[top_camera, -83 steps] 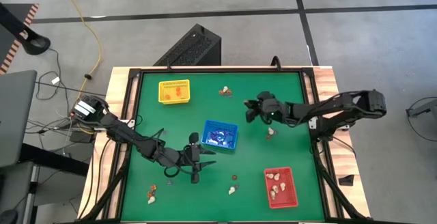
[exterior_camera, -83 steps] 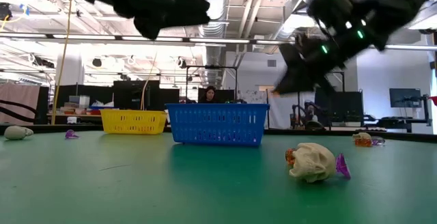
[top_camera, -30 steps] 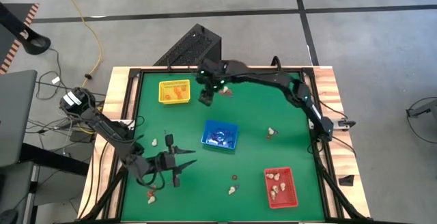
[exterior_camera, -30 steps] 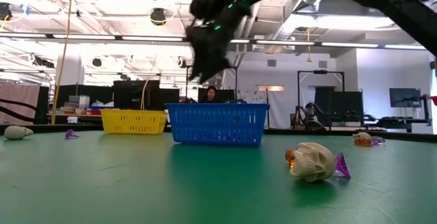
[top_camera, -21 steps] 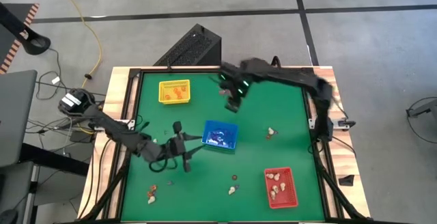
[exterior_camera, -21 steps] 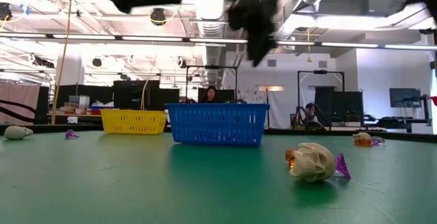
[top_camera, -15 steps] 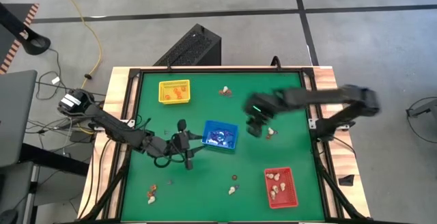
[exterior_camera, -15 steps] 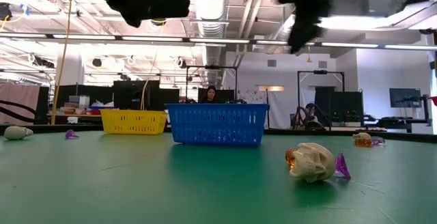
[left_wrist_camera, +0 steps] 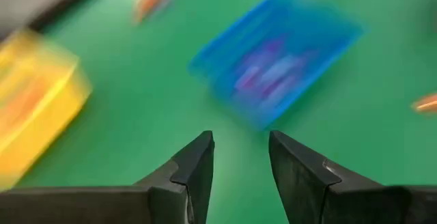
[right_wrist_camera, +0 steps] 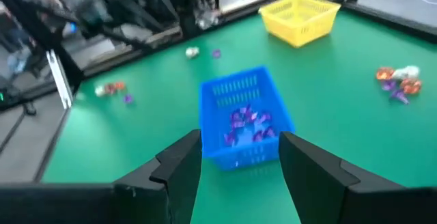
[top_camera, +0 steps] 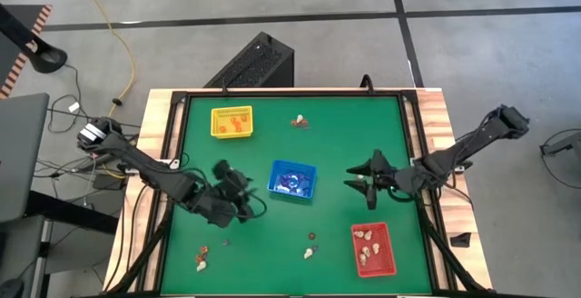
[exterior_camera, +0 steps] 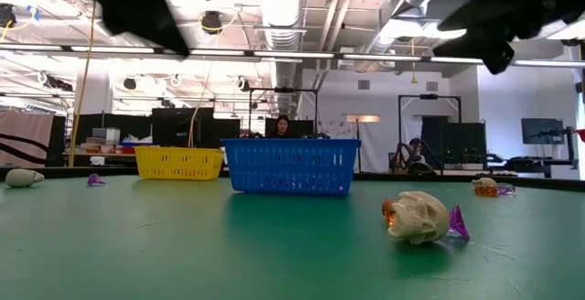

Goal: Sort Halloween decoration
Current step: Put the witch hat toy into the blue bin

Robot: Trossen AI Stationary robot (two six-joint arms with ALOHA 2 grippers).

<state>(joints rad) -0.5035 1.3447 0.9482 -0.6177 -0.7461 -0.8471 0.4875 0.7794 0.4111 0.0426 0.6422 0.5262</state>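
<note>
High view: we see a green table (top_camera: 336, 144) with three little trays on it. The yellow tray (top_camera: 231, 122) sits near the far left corner and has orange trinkets inside. The blue tray (top_camera: 292, 179) is in the middle and holds purple trinkets (right_wrist_camera: 247, 123). The red tray (top_camera: 373, 249) is near the front right and holds cream-white trinkets (top_camera: 366, 236).

More Halloween decoration lies loose on the table. We see a small bunch (top_camera: 299, 122) near the far edge, two bits (top_camera: 310, 245) in front of the blue tray, and two more (top_camera: 201, 258) near the front left.

The left gripper (top_camera: 243, 196) hangs over the table just left of the blue tray. In the left wrist view its two fingers (left_wrist_camera: 194, 166) stand apart and nothing is between them.

The right gripper (top_camera: 363, 182) hangs over the table to the right of the blue tray, with the red tray a bit closer to the front. In the right wrist view its fingers (right_wrist_camera: 179, 161) are spread wide and they hold nothing.

In the low view a cream skull trinket (exterior_camera: 419, 216) lies on the table beside a purple bit.
</note>
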